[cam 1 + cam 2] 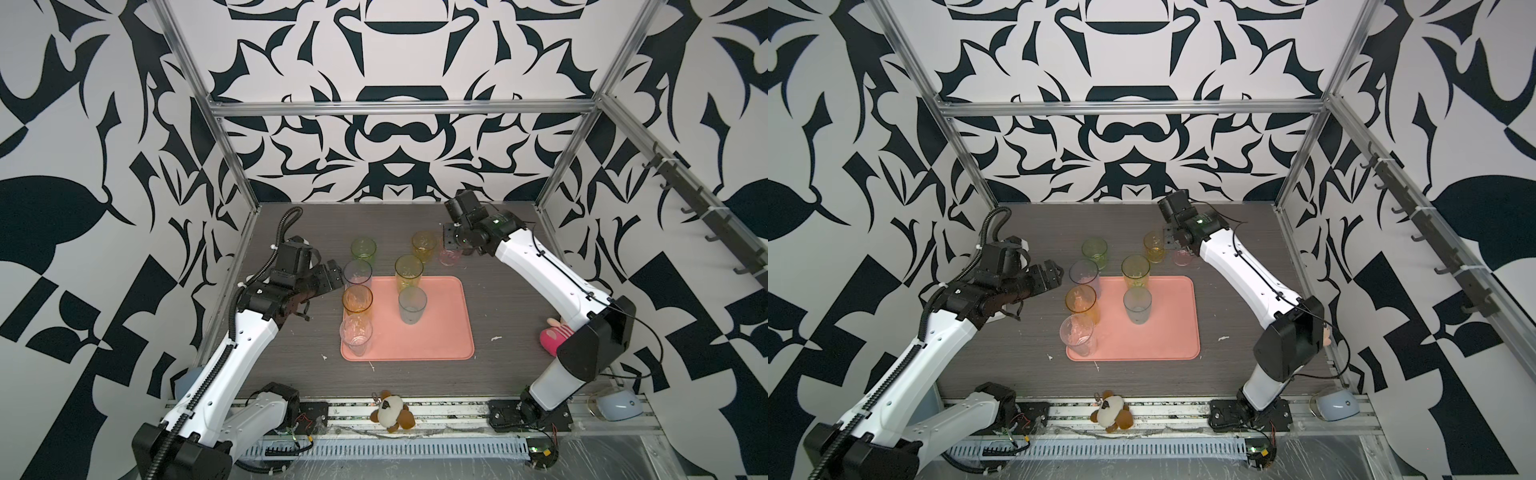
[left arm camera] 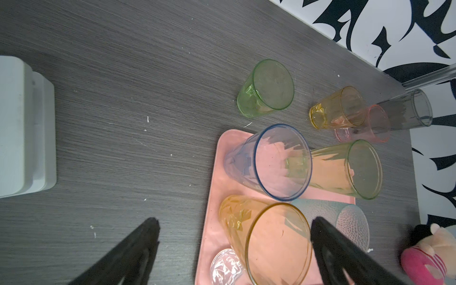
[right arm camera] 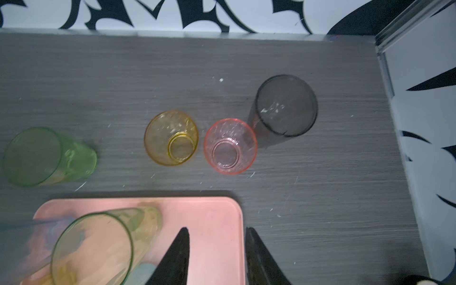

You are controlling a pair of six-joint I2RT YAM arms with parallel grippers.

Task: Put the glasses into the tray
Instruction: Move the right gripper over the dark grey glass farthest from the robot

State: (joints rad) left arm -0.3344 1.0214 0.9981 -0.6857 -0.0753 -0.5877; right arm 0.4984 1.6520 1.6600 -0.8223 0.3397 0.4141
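The salmon-pink tray [image 1: 440, 332] lies mid-table. Standing on it are a blue-tinted glass [image 1: 357, 272], an orange one [image 1: 357, 300], a clear one [image 1: 355, 336], a tall yellow-green one [image 1: 409, 272] and a teal one [image 1: 412, 306]. Behind the tray, on the table, stand a green glass [image 1: 363, 249], a yellow one [image 1: 424, 245], a pink one [image 3: 230, 146] and a smoky grey one [image 3: 286, 106]. My left gripper [image 2: 235, 222] is wide open and empty beside the tray's left edge. My right gripper [image 3: 216, 230] hovers near the pink glass, jaws apart and holding nothing.
A pink plush toy [image 1: 555, 334] lies by the right arm. A brown and white plush [image 1: 392, 411] sits on the front rail. A pale blue object [image 1: 615, 405] stands at the front right. A white box [image 2: 24, 125] sits left of the tray.
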